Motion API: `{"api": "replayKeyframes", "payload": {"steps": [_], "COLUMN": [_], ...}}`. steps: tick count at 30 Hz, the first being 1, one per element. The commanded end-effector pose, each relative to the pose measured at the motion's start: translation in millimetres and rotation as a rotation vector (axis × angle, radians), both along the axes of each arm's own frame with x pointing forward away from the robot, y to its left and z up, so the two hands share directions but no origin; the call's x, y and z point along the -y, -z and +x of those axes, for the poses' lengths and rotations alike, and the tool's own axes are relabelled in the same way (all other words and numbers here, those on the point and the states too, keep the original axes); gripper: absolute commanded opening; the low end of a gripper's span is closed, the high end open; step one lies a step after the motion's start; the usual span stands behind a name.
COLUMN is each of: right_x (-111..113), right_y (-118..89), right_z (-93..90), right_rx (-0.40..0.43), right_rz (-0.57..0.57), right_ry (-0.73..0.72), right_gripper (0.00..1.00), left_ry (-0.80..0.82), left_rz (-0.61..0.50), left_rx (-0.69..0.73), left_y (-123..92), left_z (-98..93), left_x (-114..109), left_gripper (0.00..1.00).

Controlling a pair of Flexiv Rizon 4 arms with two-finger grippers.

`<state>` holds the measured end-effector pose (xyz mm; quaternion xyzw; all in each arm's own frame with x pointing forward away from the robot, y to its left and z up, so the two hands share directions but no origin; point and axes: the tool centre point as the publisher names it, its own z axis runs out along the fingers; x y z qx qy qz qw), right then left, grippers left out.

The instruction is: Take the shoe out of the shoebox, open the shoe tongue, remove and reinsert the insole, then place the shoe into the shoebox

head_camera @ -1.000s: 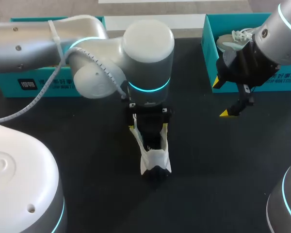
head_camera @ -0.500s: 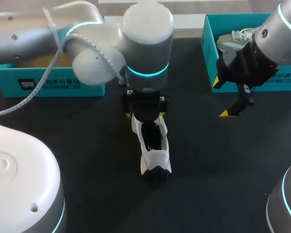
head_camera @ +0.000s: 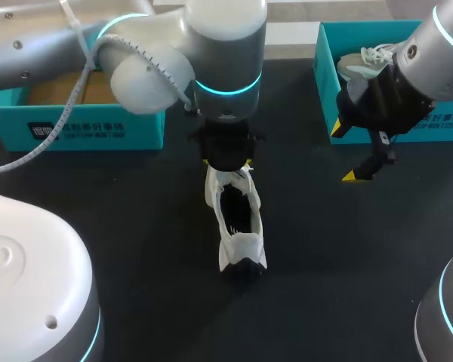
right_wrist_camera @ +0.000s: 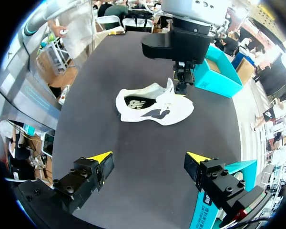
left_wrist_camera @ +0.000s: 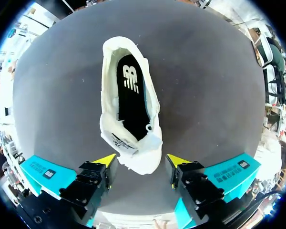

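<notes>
White shoe (head_camera: 238, 226) lies mid-frame on the tabletop (head_camera: 136, 226). Left gripper (left_wrist_camera: 141, 161), spread wide, straddles its end, gripping nothing. Right gripper (right_wrist_camera: 148, 157) gapes, empty

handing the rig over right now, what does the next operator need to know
Left pincer: open, over one end of the shoe, a finger on either side, not gripping.
Right pincer: open, empty, above the table beside the right shoebox.
Shoe lies on the table between the boxes, mouth open, insole inside.
Left shoebox looks empty; the right shoebox holds a second shoe.
Done: shoe out. Whether the insole has been out cannot be told.
Left: put the shoe in the shoebox.
</notes>
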<state>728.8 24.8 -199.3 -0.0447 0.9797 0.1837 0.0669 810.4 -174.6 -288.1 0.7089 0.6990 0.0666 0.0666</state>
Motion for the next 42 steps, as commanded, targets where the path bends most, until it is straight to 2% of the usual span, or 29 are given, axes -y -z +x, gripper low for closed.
{"api": "replayKeyframes", "payload": {"steps": [1, 11, 18, 28, 36, 42], "right_x": [-1, -1, -1, -1, -1, -1], "right_y": [1, 1, 1, 1, 1, 1], "right_z": [0.6, 0.6, 0.6, 0.6, 0.6, 0.6], "right_rx": [0.000, 0.000, 0.000, 0.000, 0.000, 0.000], "right_rz": [-0.002, -0.002, -0.002, -0.002, -0.002, -0.002], "right_ry": [0.000, 0.000, 0.000, 0.000, 0.000, 0.000], "right_gripper": [1.00, 1.00, 1.00, 1.00, 1.00, 1.00], "left_ry": [0.012, 0.034, 0.029, 0.024, 0.023, -0.004], "left_rz": [0.001, 0.007, -0.004, -0.015, -0.007, -0.017], "left_rx": [-0.010, -0.040, -0.042, -0.046, -0.045, -0.026], "left_y": [5, 12, 21, 32, 34, 32], "left_z": [0.4, -18.5, -36.6, -51.1, -56.5, -41.1], "left_x": [3, 2, 4, 9, 5, 5], "left_gripper": [0.32, 0.34, 0.31, 0.29, 0.28, 0.24]}}
